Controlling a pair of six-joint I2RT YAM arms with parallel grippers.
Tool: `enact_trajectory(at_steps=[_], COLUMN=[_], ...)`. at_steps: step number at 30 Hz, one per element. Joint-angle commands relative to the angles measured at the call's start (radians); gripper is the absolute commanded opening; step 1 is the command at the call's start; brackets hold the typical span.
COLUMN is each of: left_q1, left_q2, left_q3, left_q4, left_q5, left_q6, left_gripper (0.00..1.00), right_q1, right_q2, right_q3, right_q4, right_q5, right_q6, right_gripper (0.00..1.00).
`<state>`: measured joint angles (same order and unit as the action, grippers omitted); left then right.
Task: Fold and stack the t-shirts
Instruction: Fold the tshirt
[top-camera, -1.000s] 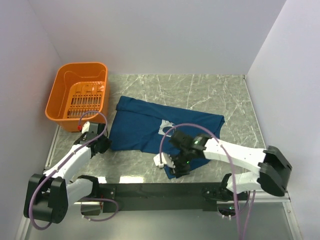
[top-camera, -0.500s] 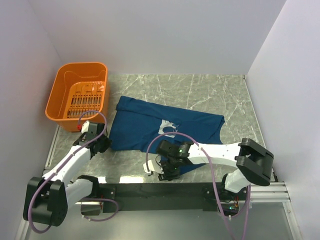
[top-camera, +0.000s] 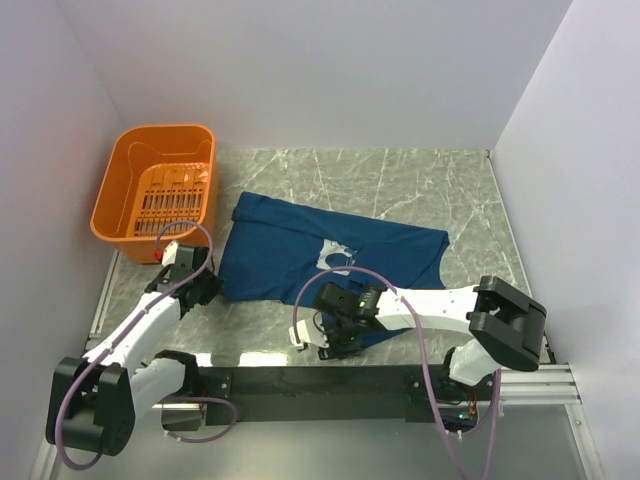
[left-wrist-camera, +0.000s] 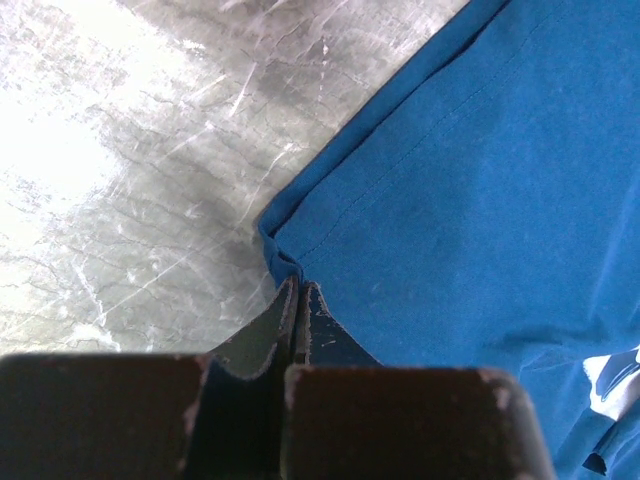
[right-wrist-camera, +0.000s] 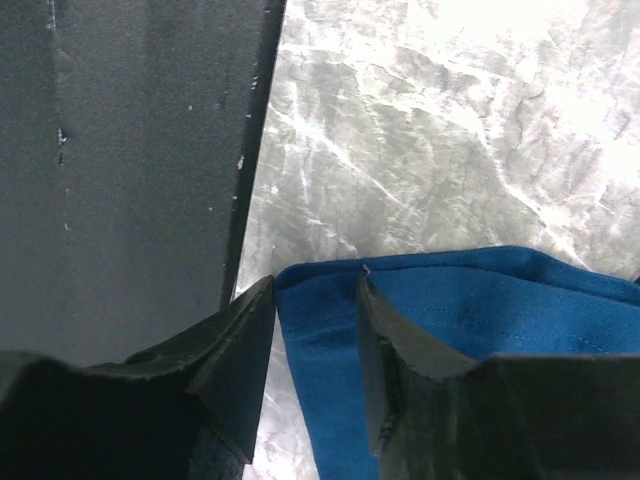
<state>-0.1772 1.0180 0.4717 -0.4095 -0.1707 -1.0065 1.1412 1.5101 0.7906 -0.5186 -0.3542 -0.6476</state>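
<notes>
Black base rail (top-camera: 320, 380) runs along the near table edge, with both arms reaching forward from it.

Right gripper (right-wrist-camera: 315, 288): low at the near hem of the navy t-shirt (top-camera: 290, 250), just beyond the rail. Its fingers (right-wrist-camera: 235, 350) stand apart and straddle the hem. Blue cloth lies flat in the gap between them, with no pinch visible.

Left gripper (left-wrist-camera: 298, 290): at the shirt's near-left corner. Its fingers (left-wrist-camera: 320, 330) are pressed together, and the folded hem corner runs in between the tips. It reads as a pinch on the cloth.

T-shirt: lying on the grey marble table (top-camera: 420, 185), roughly central and mostly flat. The long axis runs left to right, slightly skewed, with the left end farther from the arms than the right end. A narrower flap extends toward the near edge, where the right gripper sits. The white print (top-camera: 337, 257) faces up near the middle of the cloth. Cannot tell which way the collar points.

Orange plastic basket (top-camera: 125, 190): far-left corner of the table, upright, close to the shirt's left end but not touching it.
</notes>
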Motion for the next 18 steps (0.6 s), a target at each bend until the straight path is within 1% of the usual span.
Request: enact_trajectory(at_steps=[1, 2, 3, 5, 6, 7, 8, 9, 11, 12, 13, 14, 15, 16, 18], left_q1=[0.004, 0.004, 0.004, 0.004, 0.004, 0.004, 0.005, 0.004, 0.005, 0.004, 0.004, 0.004, 0.004, 0.004, 0.005], left_q2=[-0.024, -0.024, -0.027, -0.032, -0.039, -0.042, -0.047, -0.056, -0.065, -0.076, -0.081, -0.085, -0.096, -0.099, -0.104], left_q3=[0.005, 0.002, 0.001, 0.005, 0.005, 0.005, 0.007, 0.008, 0.007, 0.005, 0.005, 0.004, 0.004, 0.005, 0.013], left_q4=[0.011, 0.011, 0.011, 0.0, -0.005, -0.011, -0.014, -0.018, -0.029, -0.032, -0.038, -0.048, -0.048, -0.049, -0.064], left_q5=[0.01, 0.01, 0.01, 0.007, 0.0, 0.0, -0.001, -0.001, 0.002, 0.003, 0.005, 0.007, 0.01, 0.016, 0.011], left_q6=[0.016, 0.016, 0.016, 0.016, 0.014, 0.017, 0.017, 0.017, 0.02, 0.02, 0.02, 0.016, 0.013, 0.013, 0.005], left_gripper=[0.01, 0.01, 0.01, 0.01, 0.01, 0.01, 0.01, 0.01, 0.01, 0.01, 0.01, 0.01, 0.01, 0.01, 0.01], right_q1=[0.005, 0.005, 0.005, 0.002, -0.003, -0.009, -0.023, -0.059, -0.124, -0.205, -0.246, -0.285, -0.366, -0.395, -0.452], right_q2=[0.035, 0.039, 0.039, 0.026, -0.011, -0.034, -0.057, -0.1, -0.142, -0.183, -0.201, -0.221, -0.259, -0.28, -0.336], right_q3=[-0.021, -0.021, -0.019, -0.013, -0.01, -0.005, -0.001, 0.01, 0.048, 0.061, 0.084, 0.091, 0.098, 0.099, 0.088], right_q4=[0.008, 0.011, 0.011, 0.0, -0.014, -0.026, -0.044, -0.113, -0.199, -0.292, -0.337, -0.374, -0.446, -0.474, -0.535], right_q5=[0.031, 0.031, 0.029, 0.015, -0.005, -0.024, -0.046, -0.124, -0.208, -0.3, -0.33, -0.36, -0.382, -0.409, -0.42], right_q6=[0.02, 0.022, 0.023, 0.02, 0.02, 0.01, -0.001, -0.024, -0.116, -0.15, -0.215, -0.246, -0.274, -0.314, -0.343], right_gripper=[0.43, 0.39, 0.27, 0.14, 0.03, 0.0, 0.0, 0.0, 0.0, 0.0, 0.0, 0.0, 0.0, 0.0, 0.0])
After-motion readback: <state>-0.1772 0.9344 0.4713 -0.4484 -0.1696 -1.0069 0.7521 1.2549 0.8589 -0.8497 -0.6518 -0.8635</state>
